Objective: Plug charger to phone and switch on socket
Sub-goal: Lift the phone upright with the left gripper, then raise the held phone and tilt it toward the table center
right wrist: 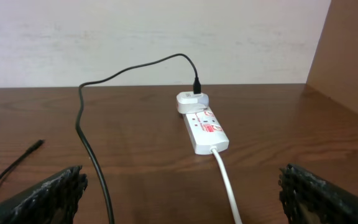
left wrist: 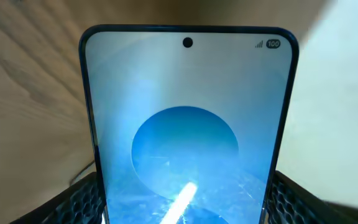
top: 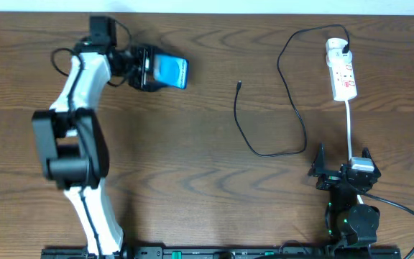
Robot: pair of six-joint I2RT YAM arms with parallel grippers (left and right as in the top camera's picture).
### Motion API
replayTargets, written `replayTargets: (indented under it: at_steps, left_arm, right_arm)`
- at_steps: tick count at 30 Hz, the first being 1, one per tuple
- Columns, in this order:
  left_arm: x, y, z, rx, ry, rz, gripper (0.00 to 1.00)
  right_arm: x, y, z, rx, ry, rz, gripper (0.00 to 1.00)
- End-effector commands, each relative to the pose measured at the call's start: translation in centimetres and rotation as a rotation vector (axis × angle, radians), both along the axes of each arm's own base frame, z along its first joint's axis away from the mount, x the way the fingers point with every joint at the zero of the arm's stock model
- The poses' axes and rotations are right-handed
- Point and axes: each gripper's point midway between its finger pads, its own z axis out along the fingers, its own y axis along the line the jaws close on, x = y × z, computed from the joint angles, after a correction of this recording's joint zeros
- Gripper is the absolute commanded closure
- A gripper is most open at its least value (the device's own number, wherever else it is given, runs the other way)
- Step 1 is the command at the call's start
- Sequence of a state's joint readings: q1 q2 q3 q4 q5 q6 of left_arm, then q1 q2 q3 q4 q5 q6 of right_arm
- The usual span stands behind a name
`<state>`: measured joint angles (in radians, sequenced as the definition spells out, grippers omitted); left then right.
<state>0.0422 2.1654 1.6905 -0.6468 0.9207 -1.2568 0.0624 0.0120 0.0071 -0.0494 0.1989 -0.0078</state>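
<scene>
The phone (top: 171, 70), screen lit blue, is clamped by the left gripper (top: 148, 68); the right gripper (top: 343, 158) is spread wide.

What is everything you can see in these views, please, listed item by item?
phone: one, black-edged with a blue screen, centre-left, off the table
charger: one, black, centre-right, one end at the socket, tip lying free
socket: one, white with red switches, far right
white cord: one, white, from the socket toward the right tool
table: one, brown wood
left tool: one, black, shut on the phone
right tool: one, black, open, near right
</scene>
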Motion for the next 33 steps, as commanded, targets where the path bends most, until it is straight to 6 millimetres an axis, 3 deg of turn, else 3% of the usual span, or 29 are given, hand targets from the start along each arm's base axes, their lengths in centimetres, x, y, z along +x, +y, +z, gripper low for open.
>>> replayTargets:
  at_steps: [1, 13, 33]
  left_arm:
    - [-0.2, -1.8, -0.3, -0.183, 0.070, -0.038, 0.93]
    - [1.5, -1.4, 0.8, -0.142, -0.078, -0.056, 0.93]
    - [1.8, -0.9, 2.6, -0.208, -0.146, -0.079, 0.93]
  right_arm:
    - [0.0, -0.2, -0.1, -0.001, 0.000, -0.010, 0.01]
    - [0.0, -0.2, -0.1, -0.001, 0.000, -0.010, 0.01]
    - [0.0, -0.2, -0.1, -0.001, 0.000, -0.010, 0.01]
